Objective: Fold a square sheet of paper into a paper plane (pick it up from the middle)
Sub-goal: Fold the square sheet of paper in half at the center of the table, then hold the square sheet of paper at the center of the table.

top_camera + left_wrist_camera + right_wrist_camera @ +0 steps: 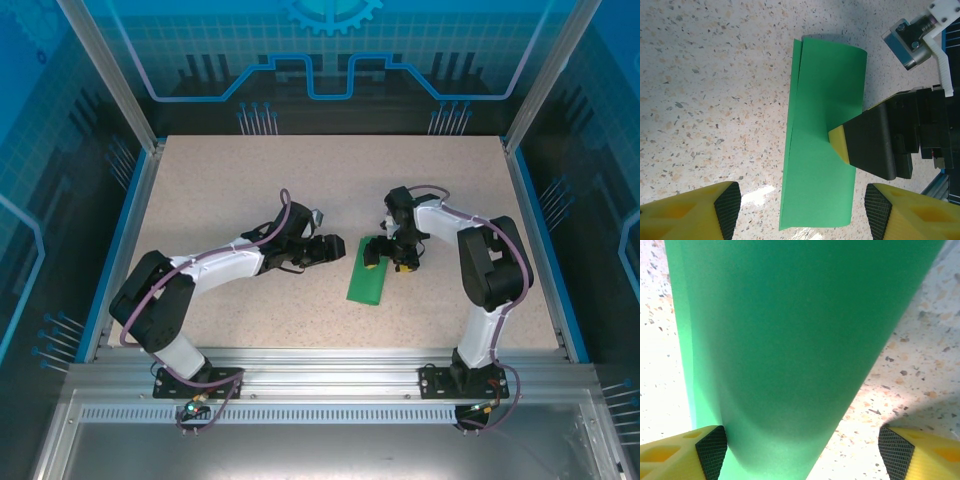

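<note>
As you look down on the speckled table [200, 200], you have the square sheet of paper [368, 280] lying near its middle, a little toward the near edge (folded over into a long strip, with the loose edges along one long side). Your left gripper [337, 247] sits just beside the strip's left side, jaws spread. Your right gripper [386, 262] is at the strip's right side, jaws spread wide, with one yellow fingertip [839, 144] touching the paper.

Robot lab test cell: speckled tabletop [220, 190], aluminium extrusion frame [320, 362], blue circuit-print enclosure panels [420, 40] on three sides.
</note>
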`<state>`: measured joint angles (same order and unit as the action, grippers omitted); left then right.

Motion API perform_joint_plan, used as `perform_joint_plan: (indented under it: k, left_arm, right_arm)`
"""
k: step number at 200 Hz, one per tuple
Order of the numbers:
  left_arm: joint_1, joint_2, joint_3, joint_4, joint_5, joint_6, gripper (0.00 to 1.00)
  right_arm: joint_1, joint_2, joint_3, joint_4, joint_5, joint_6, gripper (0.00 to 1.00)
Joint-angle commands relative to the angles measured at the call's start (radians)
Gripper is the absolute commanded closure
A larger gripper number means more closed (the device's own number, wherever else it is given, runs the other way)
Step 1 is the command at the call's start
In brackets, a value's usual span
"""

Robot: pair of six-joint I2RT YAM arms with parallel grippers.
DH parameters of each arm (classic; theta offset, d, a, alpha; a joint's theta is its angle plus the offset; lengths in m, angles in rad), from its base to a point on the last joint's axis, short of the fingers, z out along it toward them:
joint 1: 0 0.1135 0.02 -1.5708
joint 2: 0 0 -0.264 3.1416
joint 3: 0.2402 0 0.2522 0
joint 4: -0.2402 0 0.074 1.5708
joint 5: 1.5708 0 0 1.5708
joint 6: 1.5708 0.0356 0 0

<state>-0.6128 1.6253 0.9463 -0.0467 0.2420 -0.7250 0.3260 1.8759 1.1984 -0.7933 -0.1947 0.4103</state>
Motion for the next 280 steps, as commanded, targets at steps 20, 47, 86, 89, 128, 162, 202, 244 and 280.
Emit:
perform_joint_plan:
  k: [20, 47, 86, 89, 128, 162, 202, 244, 280]
  left_arm:
    - [-0.012, 0.021, -0.004, 0.009, 0.027, 0.029, 0.29]
    - [-0.012, 0.024, -0.003, 0.005, 0.028, 0.032, 0.29]
    - [-0.012, 0.028, 0.003, -0.002, 0.030, 0.036, 0.29]
    - [-0.012, 0.028, 0.003, -0.002, 0.030, 0.036, 0.29]
    - [-0.012, 0.033, 0.006, -0.007, 0.034, 0.037, 0.29]
    - [-0.012, 0.030, 0.006, -0.012, 0.035, 0.038, 0.29]
    - [-0.012, 0.031, 0.009, -0.013, 0.040, 0.038, 0.30]
    - [-0.012, 0.046, 0.017, -0.009, 0.062, 0.036, 0.42]
    - [-0.013, 0.062, 0.016, -0.003, 0.081, 0.028, 0.54]
  right_arm:
    - [0.008, 0.057, -0.003, -0.011, -0.020, -0.021, 0.15]
    - [0.013, 0.077, 0.031, -0.040, 0.012, -0.021, 0.15]
    - [0.023, 0.107, 0.062, -0.074, 0.061, -0.003, 0.14]
    - [0.024, 0.111, 0.064, -0.077, 0.065, -0.001, 0.15]
    - [0.050, 0.140, 0.105, -0.116, 0.118, -0.001, 0.14]
    - [0.052, 0.149, 0.116, -0.120, 0.130, 0.010, 0.14]
    - [0.045, 0.152, 0.111, -0.106, 0.117, 0.023, 0.14]
    - [0.038, 0.155, 0.104, -0.076, 0.068, 0.021, 0.15]
    - [0.037, 0.162, 0.101, -0.081, 0.089, 0.028, 0.15]
